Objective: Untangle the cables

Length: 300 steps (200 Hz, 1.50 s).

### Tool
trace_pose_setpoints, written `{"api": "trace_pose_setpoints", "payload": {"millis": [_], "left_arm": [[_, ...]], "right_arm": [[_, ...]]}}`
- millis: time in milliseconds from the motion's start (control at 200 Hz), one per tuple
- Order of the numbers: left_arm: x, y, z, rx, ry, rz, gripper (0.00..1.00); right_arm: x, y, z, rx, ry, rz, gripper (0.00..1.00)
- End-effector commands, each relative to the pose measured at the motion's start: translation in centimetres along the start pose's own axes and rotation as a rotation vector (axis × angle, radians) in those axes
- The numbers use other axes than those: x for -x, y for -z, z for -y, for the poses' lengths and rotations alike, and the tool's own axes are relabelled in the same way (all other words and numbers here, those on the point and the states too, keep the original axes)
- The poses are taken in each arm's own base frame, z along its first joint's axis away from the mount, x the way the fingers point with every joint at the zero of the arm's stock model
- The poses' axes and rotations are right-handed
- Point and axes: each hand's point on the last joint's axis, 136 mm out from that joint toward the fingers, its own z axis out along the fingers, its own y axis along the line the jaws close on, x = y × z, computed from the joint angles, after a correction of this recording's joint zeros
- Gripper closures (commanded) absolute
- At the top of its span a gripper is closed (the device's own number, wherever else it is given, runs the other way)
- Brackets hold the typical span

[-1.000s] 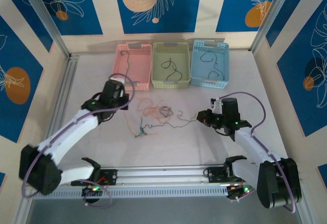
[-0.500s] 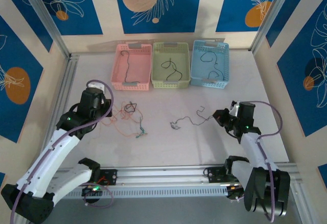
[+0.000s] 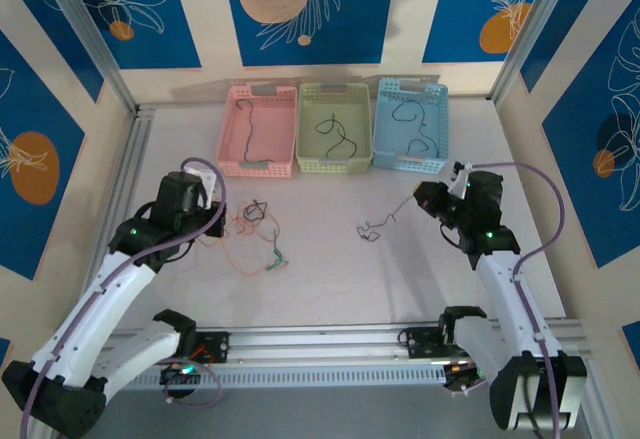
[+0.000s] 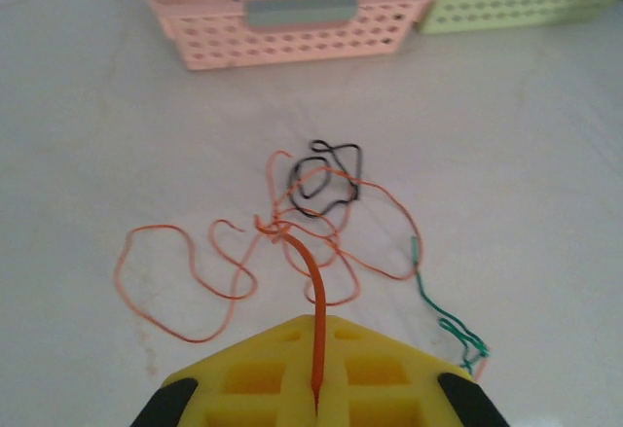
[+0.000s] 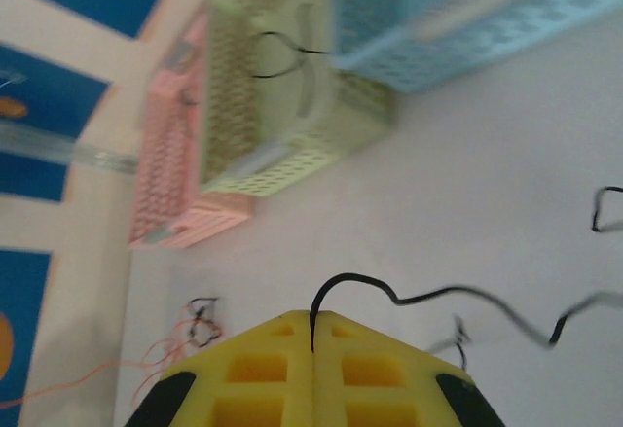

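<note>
Since half a second ago, the black cable point(image 3: 384, 222) has been drawn further right, well apart from the tangle point(image 3: 256, 227) of orange, black and green wires. One end is pinched between the closed fingers of the right gripper point(image 3: 424, 200), near the blue basket point(image 3: 408, 164). Bare table point(image 3: 330, 279) is left between cable and tangle. An orange cable point(image 4: 310, 269) is clamped in the left gripper point(image 4: 316, 393), just beside the tangle.

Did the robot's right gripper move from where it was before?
Yes. The right gripper, shut on a black cable, moved right and back, closer to the blue basket.
</note>
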Motion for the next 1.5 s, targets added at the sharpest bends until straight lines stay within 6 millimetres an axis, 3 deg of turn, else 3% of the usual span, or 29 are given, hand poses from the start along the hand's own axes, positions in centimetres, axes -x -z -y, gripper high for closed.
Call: {"api": "trace_pose_setpoints", "payload": {"millis": [0, 245, 500, 770, 1125, 1320, 1496], "left_arm": [[0.4, 0.8, 1.5, -0.094, -0.036, -0.013, 1.00], [-0.8, 0.1, 1.2, -0.085, -0.038, -0.007, 1.00], [-1.0, -0.4, 0.9, -0.070, -0.047, -0.011, 1.00], [-1.1, -0.5, 1.0, -0.075, -0.051, -0.015, 1.00], [-1.0, -0.4, 0.9, -0.073, -0.051, -0.007, 1.00], [-1.1, -0.4, 0.8, -0.069, -0.050, -0.010, 1.00], [-1.1, -0.4, 0.8, -0.068, -0.050, -0.008, 1.00]], "right_arm": [[2.5, 2.5, -5.4, 0.082, 0.166, 0.086, 1.00], [8.4, 7.0, -14.1, 0.213, 0.350, 0.265, 1.00], [13.6, 7.5, -17.3, 0.184, 0.391, 0.370, 1.00], [17.9, 4.6, -16.5, 0.109, 0.335, 0.422, 1.00], [22.4, -1.7, -13.4, 0.059, 0.208, 0.396, 1.00], [23.9, -3.5, -14.0, 0.084, 0.187, 0.379, 1.00], [24.3, -3.9, -14.7, 0.106, 0.189, 0.373, 1.00]]}}
